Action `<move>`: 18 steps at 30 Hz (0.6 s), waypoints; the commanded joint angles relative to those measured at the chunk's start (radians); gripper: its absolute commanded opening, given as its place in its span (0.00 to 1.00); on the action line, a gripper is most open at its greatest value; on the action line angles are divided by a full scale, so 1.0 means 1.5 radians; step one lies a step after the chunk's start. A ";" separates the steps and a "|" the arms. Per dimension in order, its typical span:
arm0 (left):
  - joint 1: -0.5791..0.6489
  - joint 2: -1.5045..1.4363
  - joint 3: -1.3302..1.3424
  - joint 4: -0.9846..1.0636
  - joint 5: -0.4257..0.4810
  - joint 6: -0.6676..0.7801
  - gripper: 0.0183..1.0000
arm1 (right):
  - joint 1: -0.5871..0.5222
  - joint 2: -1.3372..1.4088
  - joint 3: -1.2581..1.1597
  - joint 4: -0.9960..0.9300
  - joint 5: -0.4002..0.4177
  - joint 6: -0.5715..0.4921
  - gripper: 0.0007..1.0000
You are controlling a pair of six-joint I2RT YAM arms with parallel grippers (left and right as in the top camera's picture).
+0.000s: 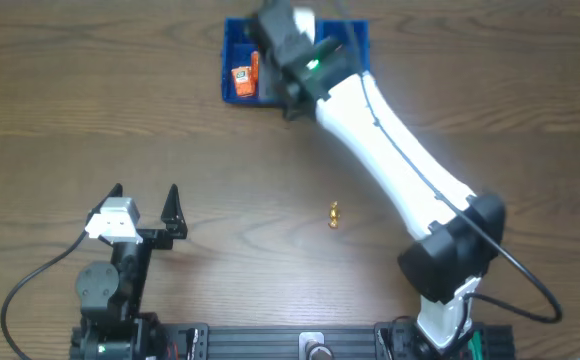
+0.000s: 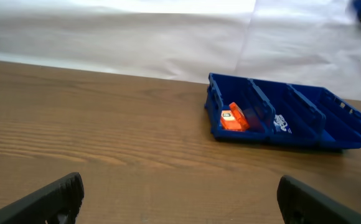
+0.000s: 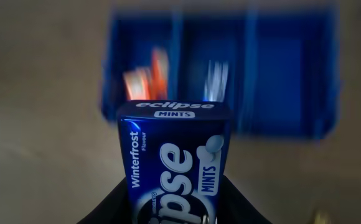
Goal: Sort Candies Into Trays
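Note:
My right gripper (image 3: 171, 214) is shut on a dark blue mint box (image 3: 174, 165), held upright above the blue tray (image 3: 292, 93) with three compartments. In the top view the right gripper (image 1: 282, 40) hangs over the tray (image 1: 232, 45) at the far side of the table. Orange candy packs (image 2: 233, 117) lie in the tray's left compartment, and a white-and-blue pack (image 2: 280, 122) lies in the middle one. A small gold candy (image 1: 334, 214) rests on the table's centre. My left gripper (image 1: 145, 200) is open near its base, holding nothing.
The wooden table (image 1: 90, 100) stretches wide on the left and in front of the tray. A white wall (image 2: 106, 31) backs the table's far edge. The right arm (image 1: 400, 160) slants across the right half of the table.

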 commanded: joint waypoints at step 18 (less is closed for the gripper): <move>0.003 -0.004 -0.012 -0.023 0.012 0.007 1.00 | -0.090 0.250 0.106 0.121 -0.012 -0.081 0.29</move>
